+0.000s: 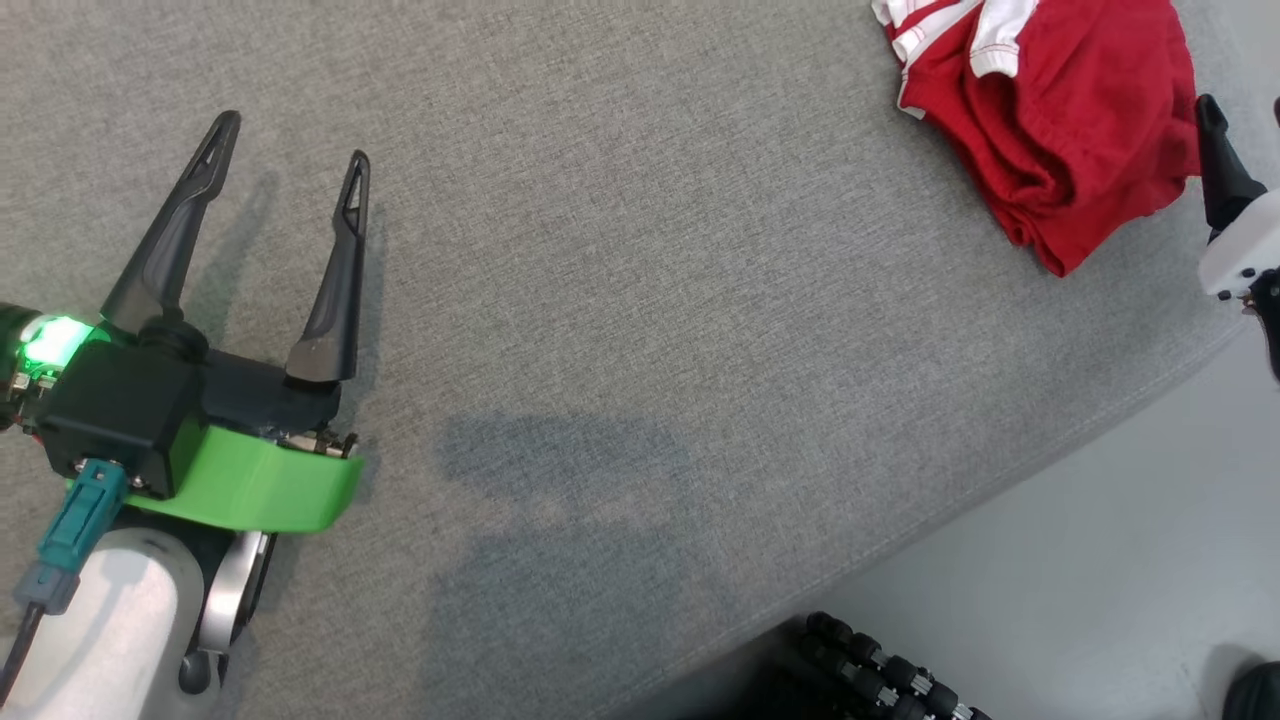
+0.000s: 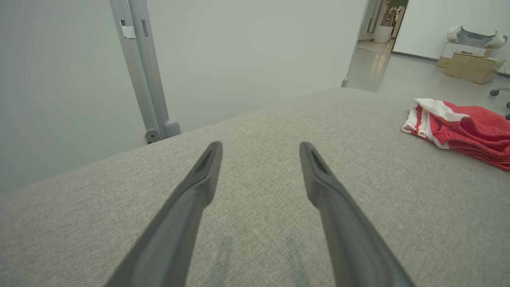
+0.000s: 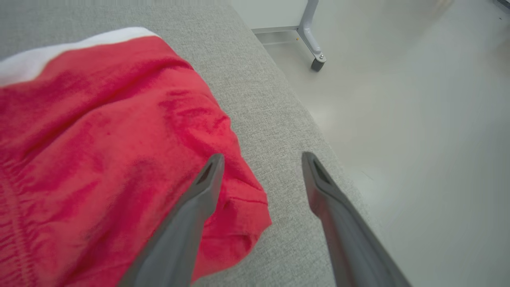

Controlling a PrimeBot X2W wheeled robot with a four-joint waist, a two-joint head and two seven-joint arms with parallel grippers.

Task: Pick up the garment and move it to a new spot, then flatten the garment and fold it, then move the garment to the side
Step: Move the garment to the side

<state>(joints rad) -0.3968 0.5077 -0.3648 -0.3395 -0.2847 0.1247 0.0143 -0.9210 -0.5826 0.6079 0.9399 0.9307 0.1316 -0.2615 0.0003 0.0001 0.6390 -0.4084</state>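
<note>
— Two end effectors to account for. State of each?

— Left end effector [image 1: 294, 138]: fingers apart, nothing between them, hovering over bare grey fabric at the near left of the bench [image 1: 640, 300]. Right end effector [image 3: 262, 156]: fingers likewise apart, holding nothing.

— Location of the garment [image 1: 1060, 130]?

— Far right of the bench, well apart from the left arm. Red with white trim, lying in a compact layered bundle. Its near corner sits close to the bench edge, with grey fabric showing between the cloth and the floor [image 3: 418, 119].

— Relation of the right arm to it?

— In the right wrist view one finger crosses the garment's lower fold and the other is over bare bench. Whether the first finger touches the cloth cannot be determined.

— Assessment of the step?

— In my judgement this is a placement at the side, with the grip open. To finish cleanly, the right arm should lift up and away from the cloth before swinging, so that the finger does not hook the loose fold and drag the bundle open or toward the edge. The left arm needs no action. Recommend confirming that no part of the garment overhangs.
</note>
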